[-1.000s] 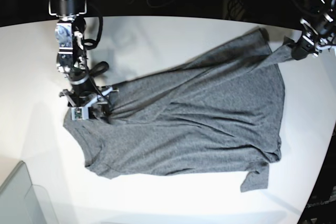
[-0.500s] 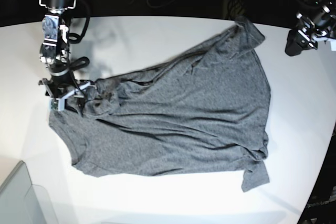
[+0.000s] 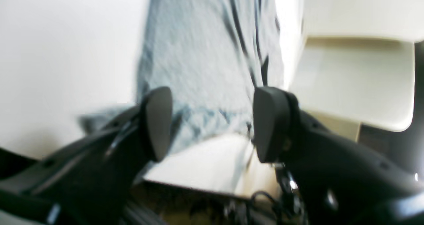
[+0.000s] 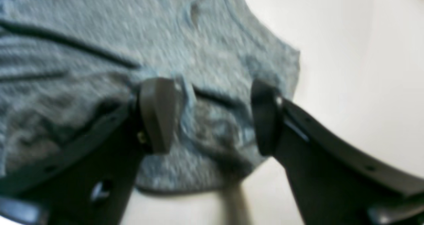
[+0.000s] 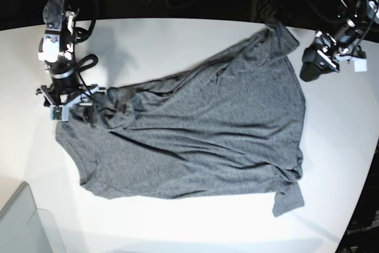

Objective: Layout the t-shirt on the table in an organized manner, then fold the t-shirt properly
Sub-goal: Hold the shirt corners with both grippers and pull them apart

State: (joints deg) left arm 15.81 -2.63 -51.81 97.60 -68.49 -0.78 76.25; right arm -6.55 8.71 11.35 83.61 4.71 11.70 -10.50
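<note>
Broadly, the large, glossy white table (image 5: 177, 45) with its curved edge fills the base view, and the dark heather-grey knit t-shirt (image 5: 201, 140) lies spread across its middle, rumpled rather than flat. The cloth runs slantwise: one end sits high near the table's far edge on the base view's right, the main body widens toward the near side, and a short sleeve flap sticks out at the lower right. Long creases cross the fabric, and a bunched fold gathers at the shirt's edge on the base view's left.

At the bottom left corner of the base view a translucent grey bin corner (image 5: 21, 226) shows, well apart from the shirt.

The right gripper (image 4: 212, 119) is low over that bunched fold. Its two dark fingers stand wide apart, with wrinkled cloth lying between and under them; they are not pinched on it, though whether the tips touch the cloth I cannot tell.

The left gripper (image 3: 212, 122) hangs above the table just beside the shirt's high end, on the base view's right. Its jaws are spread wide with nothing between them, and the shirt lies below and beyond the fingertips (image 3: 159, 122), apart from them.
</note>
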